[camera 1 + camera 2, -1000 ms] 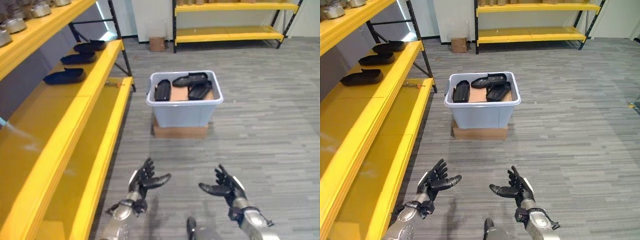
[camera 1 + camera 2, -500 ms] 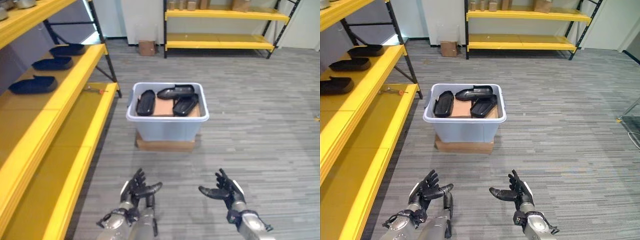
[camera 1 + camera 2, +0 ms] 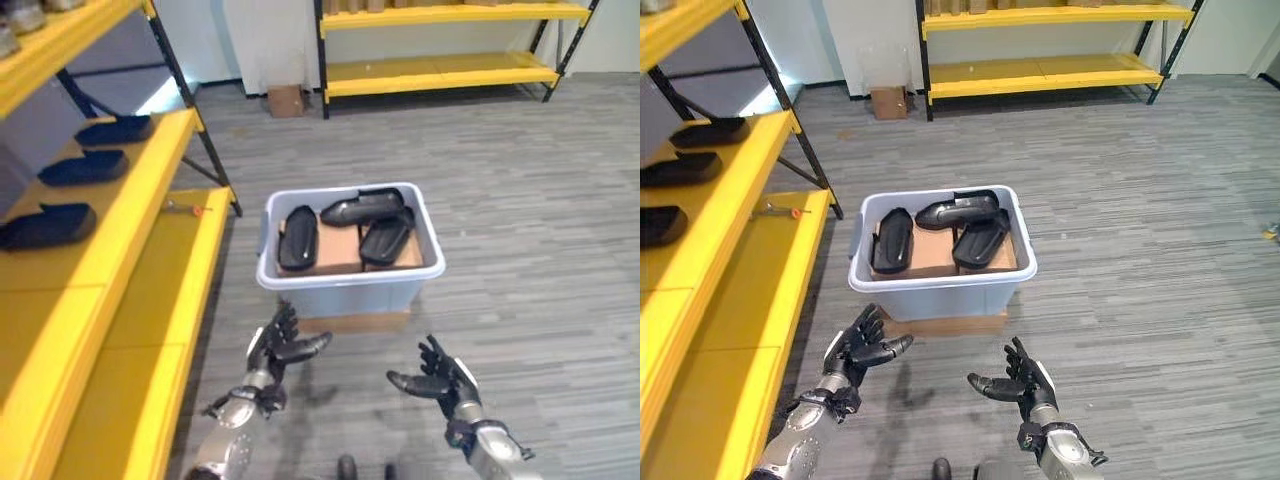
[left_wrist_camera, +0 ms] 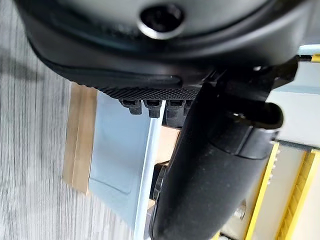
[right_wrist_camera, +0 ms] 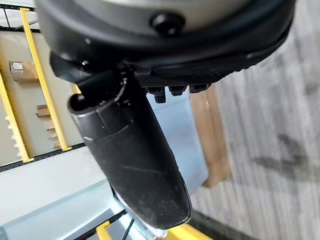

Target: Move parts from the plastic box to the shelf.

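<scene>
The left robot hand point(image 3: 274, 348) hovers with fingers spread, holding nothing. Just ahead, between both hands, the plastic box point(image 3: 350, 282) sits on a cardboard slab point(image 3: 355, 322) with three black parts point(image 3: 297, 236) inside. The right robot hand point(image 3: 436, 379) is spread and empty too.

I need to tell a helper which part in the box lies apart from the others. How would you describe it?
Find the pale plastic box on the floor beside the yellow shelf. Three black parts lie inside on cardboard. It is the part alone at the shelf side, while the other two touch each other.
</scene>
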{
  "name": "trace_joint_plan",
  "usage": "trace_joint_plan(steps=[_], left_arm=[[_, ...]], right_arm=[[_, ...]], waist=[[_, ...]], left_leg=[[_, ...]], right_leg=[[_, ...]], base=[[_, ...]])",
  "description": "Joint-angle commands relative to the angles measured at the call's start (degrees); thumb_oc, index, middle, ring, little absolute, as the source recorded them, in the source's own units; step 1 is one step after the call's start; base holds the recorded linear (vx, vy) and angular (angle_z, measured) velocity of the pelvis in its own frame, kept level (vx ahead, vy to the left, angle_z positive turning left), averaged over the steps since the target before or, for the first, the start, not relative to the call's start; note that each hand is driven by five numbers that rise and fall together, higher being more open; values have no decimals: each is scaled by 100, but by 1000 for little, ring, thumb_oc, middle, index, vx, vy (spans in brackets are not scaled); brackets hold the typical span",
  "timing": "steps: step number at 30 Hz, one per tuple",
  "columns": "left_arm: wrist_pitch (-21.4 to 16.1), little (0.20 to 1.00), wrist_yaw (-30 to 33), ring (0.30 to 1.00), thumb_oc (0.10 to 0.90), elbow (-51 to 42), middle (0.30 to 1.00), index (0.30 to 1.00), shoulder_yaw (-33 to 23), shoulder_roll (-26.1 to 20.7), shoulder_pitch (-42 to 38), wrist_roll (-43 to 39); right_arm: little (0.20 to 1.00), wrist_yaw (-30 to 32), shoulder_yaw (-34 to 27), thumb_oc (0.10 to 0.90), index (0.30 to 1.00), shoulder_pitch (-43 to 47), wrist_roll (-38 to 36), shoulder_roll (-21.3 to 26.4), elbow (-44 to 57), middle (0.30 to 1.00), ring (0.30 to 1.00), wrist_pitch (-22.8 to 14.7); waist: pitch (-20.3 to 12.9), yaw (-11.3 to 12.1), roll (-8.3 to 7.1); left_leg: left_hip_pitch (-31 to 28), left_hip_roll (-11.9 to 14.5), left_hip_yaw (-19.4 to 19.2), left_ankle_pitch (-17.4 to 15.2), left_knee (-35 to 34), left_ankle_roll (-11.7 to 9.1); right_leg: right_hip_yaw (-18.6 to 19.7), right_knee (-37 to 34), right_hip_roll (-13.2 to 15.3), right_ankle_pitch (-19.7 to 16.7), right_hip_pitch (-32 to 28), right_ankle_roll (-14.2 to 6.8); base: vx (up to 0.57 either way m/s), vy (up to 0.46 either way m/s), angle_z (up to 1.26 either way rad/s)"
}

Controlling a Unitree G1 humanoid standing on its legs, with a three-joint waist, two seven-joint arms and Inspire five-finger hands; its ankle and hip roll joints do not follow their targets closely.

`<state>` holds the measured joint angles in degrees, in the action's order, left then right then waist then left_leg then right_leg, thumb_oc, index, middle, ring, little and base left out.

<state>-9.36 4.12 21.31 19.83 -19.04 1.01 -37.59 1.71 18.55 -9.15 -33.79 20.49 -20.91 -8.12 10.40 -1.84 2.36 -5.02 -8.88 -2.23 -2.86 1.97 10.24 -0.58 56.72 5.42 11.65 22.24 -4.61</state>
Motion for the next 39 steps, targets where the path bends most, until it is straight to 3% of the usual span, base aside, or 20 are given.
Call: trace_joint_plan(steps=[1, 3, 7, 12, 17, 20, 21, 23, 24, 26, 28, 29, 31, 33, 39], left_arm=[[-448, 1000, -207, 1000, 900, -452, 1000, 1000, -151, -184, -80, 75], [-445, 1000, -204, 1000, 900, -366, 1000, 1000, -164, -160, -104, 55], [-489, 1000, -256, 1000, 900, -348, 1000, 1000, -200, -138, -105, 91], [-475, 1000, -331, 1000, 900, -223, 1000, 1000, -200, -46, -80, 138], [-463, 1000, -311, 1000, 900, -166, 1000, 1000, -191, 68, -95, 56], [-480, 1000, -272, 1000, 900, -149, 1000, 1000, -176, 119, -124, -46], [-492, 1000, -234, 1000, 900, -181, 1000, 1000, -155, 121, -154, -128], [-481, 1000, -224, 1000, 900, -197, 1000, 1000, -159, 122, -139, -148], [-440, 1000, -238, 1000, 900, -229, 1000, 1000, -154, 117, -102, -163], [-440, 1000, -238, 1000, 900, -230, 1000, 1000, -154, 118, -100, -163], [-426, 1000, -251, 1000, 900, -190, 1000, 1000, -165, 106, -51, -165], [-426, 1000, -251, 1000, 900, -190, 1000, 1000, -165, 107, -49, -165], [-443, 1000, -214, 1000, 900, -147, 1000, 1000, -191, 104, 13, -92], [-436, 1000, -219, 1000, 900, -144, 1000, 1000, -206, 90, 21, -61], [-385, 1000, -391, 1000, 900, -189, 1000, 1000, -187, -11, 124, 6]], right_arm=[[1000, -43, -184, 900, 1000, 295, -18, 51, 236, 1000, 1000, -425], [1000, 3, -218, 900, 1000, 319, -10, 40, 180, 1000, 1000, -431], [1000, -39, -266, 900, 1000, 311, 58, 68, 222, 1000, 1000, -386], [1000, -80, -314, 900, 1000, 270, 79, 131, 172, 1000, 1000, -351], [1000, -56, -309, 900, 1000, 299, 37, 264, 237, 1000, 1000, -406], [1000, -15, -329, 900, 1000, 319, -14, 339, 290, 1000, 1000, -470], [1000, 14, -346, 900, 1000, 332, -92, 401, 324, 1000, 1000, -515], [1000, 37, -352, 900, 1000, 324, -91, 429, 341, 1000, 1000, -517], [1000, 86, -349, 900, 1000, 308, -81, 457, 353, 1000, 1000, -517], [1000, 86, -349, 900, 1000, 307, -81, 458, 353, 1000, 1000, -517], [1000, 147, -377, 900, 1000, 297, -63, 470, 283, 1000, 1000, -520], [1000, 148, -376, 900, 1000, 296, -63, 470, 283, 1000, 1000, -520], [1000, 167, -383, 900, 1000, 256, -36, 457, 244, 1000, 1000, -541], [1000, 144, -386, 900, 1000, 263, -40, 458, 199, 1000, 1000, -527], [1000, 6, -492, 900, 1000, 54, -58, 292, 164, 1000, 1000, -455]], waist=[[-180, -66, -166], [-169, -89, -187], [-160, -167, -272], [-314, -165, -376], [-516, -194, -344], [-477, -178, -465], [-303, -92, -620], [-233, -63, -684], [-171, -31, -760], [-159, -15, -756], [-204, -7, -780], [-195, 2, -784], [-260, 51, -704], [-297, 53, -632], [-521, -55, -495]], left_leg=[[293, 713, -466, 164, 1, -576], [149, 696, -482, 12, 1, -657], [-172, 699, -398, -110, -71, -828], [-496, 717, -311, -234, -142, -949], [-637, 1186, -116, -117, 154, -1246], [67, 1410, -73, 594, 1716, -1528], [640, 1370, -5, 964, 2834, -1596], [814, 1376, -51, 984, 3283, -1595], [1084, 1601, -457, 919, 3003, -1526], [1060, 1608, -473, 908, 3000, -1526], [1083, 1932, -777, 760, 1950, -1460], [1056, 1927, -790, 766, 1928, -1460], [860, 2189, -701, 1097, 521, -1548], [750, 2282, -593, 1233, 149, -1610], [265, 2057, -911, 937, -454, -1578]], right_leg=[[-162, -2602, 15, -1609, -706, -117], [-399, -3946, 274, -1707, -648, -163], [-333, -5407, 536, -2231, -683, -414], [-361, -5731, 490, -2443, -996, -477], [-453, -5308, 121, -2078, -1121, -195], [-495, -5331, -53, -1804, -1411, 94], [-568, -5382, -58, -1687, -1642, 259], [-605, -5394, -68, -1625, -1730, 317], [-674, -5419, -43, -1550, -1830, 346], [-660, -5419, -49, -1547, -1845, 345], [-673, -5517, -64, -1425, -1990, 275], [-664, -5516, -61, -1422, -2001, 273], [-580, -5475, -107, -1255, -2061, 220], [-539, -5459, -120, -1205, -2085, 196], [-486, -5532, 126, -1274, -2210, 14]], base=[[234, -15, 24], [259, -78, 17], [286, -114, 6], [268, -129, 33], [331, -255, 10], [179, -288, 6], [95, -253, 20], [107, -219, 2], [129, -186, 4], [106, -56, 37], [186, 1, 19], [181, 78, -5], [200, 134, -29], [173, 156, -38], [132, 193, -13]])
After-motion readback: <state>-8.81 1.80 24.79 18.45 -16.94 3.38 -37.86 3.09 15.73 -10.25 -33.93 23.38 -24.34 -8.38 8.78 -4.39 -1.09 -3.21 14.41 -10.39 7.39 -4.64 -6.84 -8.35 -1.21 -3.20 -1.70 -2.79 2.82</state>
